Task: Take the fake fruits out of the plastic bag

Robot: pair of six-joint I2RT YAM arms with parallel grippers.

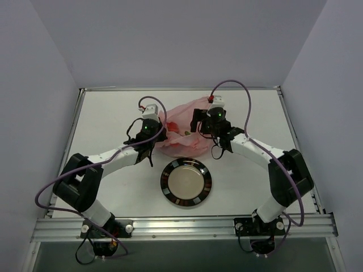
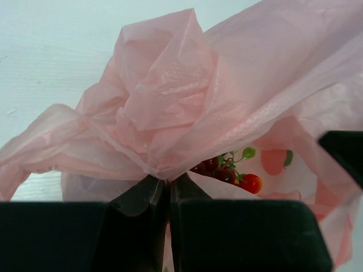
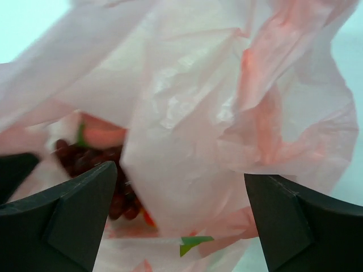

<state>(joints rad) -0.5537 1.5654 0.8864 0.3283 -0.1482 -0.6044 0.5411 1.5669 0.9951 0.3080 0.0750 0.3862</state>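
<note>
The pink plastic bag (image 1: 180, 136) lies crumpled at the table's middle back, between my two grippers. My left gripper (image 1: 152, 136) is shut on a pinched fold of the bag (image 2: 164, 107) at its left side. Through the bag's opening I see the dark grape bunch (image 2: 218, 168), a tiny orange piece (image 2: 250, 183) and the peach (image 2: 274, 161). My right gripper (image 1: 209, 126) is open at the bag's right side, its fingers (image 3: 79, 209) wide apart around loose bag plastic (image 3: 187, 136). The grape bunch (image 3: 85, 161) and the peach (image 3: 102, 136) show inside.
A round dark-rimmed plate (image 1: 165, 182) sits on the white table in front of the bag, between the two arms. The table's raised edges run along the left, right and back.
</note>
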